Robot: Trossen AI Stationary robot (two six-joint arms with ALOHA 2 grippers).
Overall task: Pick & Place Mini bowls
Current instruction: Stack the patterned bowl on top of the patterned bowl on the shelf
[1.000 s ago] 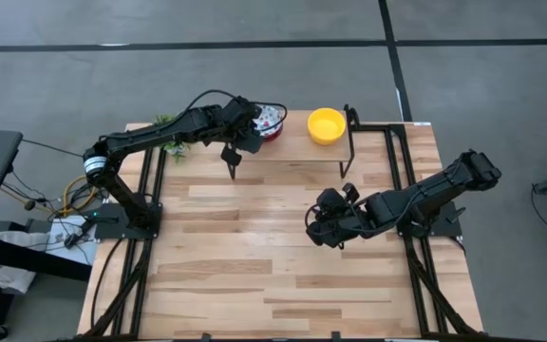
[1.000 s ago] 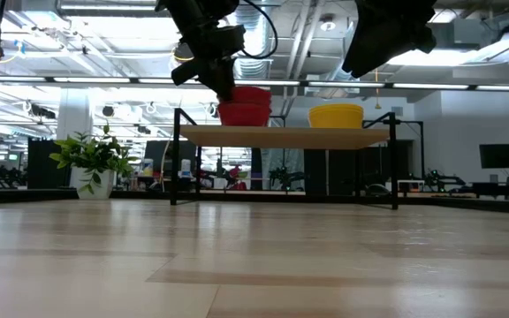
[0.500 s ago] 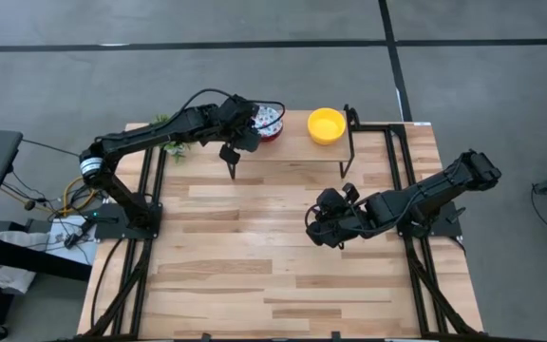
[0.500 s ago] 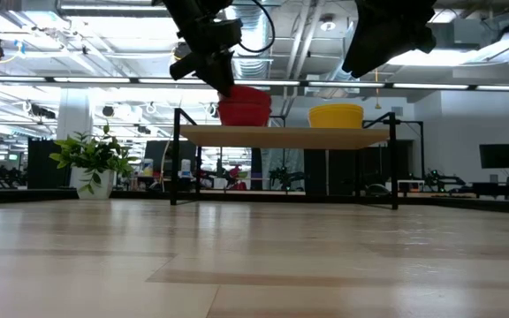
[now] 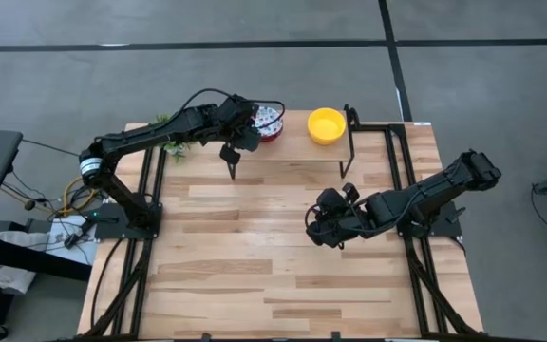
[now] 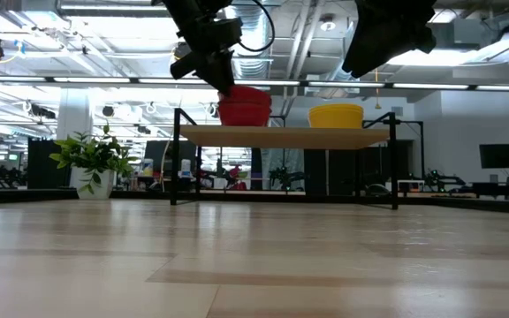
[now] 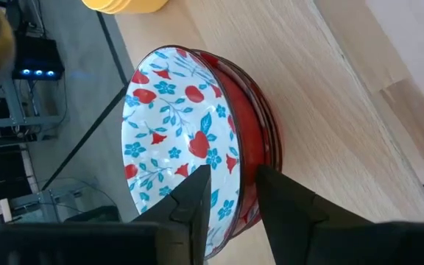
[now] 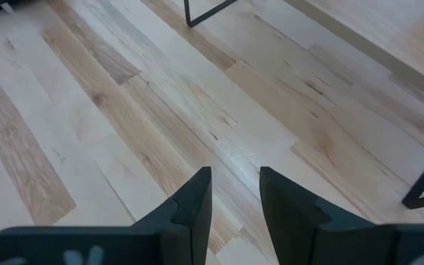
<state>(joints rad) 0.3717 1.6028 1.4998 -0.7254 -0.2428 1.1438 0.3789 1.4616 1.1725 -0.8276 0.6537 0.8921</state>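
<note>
Red-and-blue floral bowls (image 7: 175, 147), yellow bowls (image 5: 327, 124)

A small raised shelf (image 5: 292, 142) of pale wood on thin black legs (image 6: 176, 157) stands at the far edge of the worktop (image 5: 254, 275), a light butcher-block surface of long planks. Left of the shelf, at the worktop's far corner, sits a green potted plant (image 6: 93, 162) in a white pot, its leaves spreading wide. Black frame rails (image 5: 150, 228) run along both sides of the worktop, the right-hand one coming close to the shelf. Off the worktop, further left than the plant, cables (image 5: 41, 195) trail over the grey floor (image 5: 254, 57). Behind the shelf, the room shows ceiling lights and a dark monitor (image 6: 499, 155).
</note>
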